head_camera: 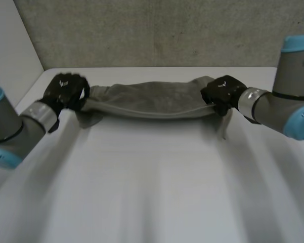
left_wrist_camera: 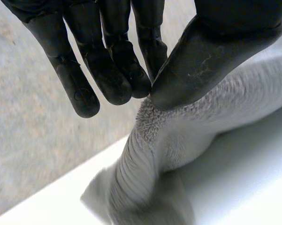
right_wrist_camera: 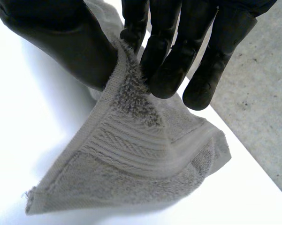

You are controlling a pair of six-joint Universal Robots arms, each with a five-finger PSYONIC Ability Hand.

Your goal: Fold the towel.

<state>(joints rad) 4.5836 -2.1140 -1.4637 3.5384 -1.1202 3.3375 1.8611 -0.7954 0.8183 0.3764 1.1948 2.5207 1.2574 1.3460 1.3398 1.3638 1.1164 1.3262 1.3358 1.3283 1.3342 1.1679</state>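
A grey towel hangs stretched in a sagging band between my two hands over the far part of the white table. My left hand pinches the towel's left end; in the left wrist view the thumb presses the towel against the fingers. My right hand holds the right end. In the right wrist view its thumb and fingers pinch the hemmed edge of the towel, and a corner droops below them onto the table.
The table's far edge lies just behind the towel, with a grey concrete wall beyond. A white wall stands at the left. Bare tabletop stretches toward the near side.
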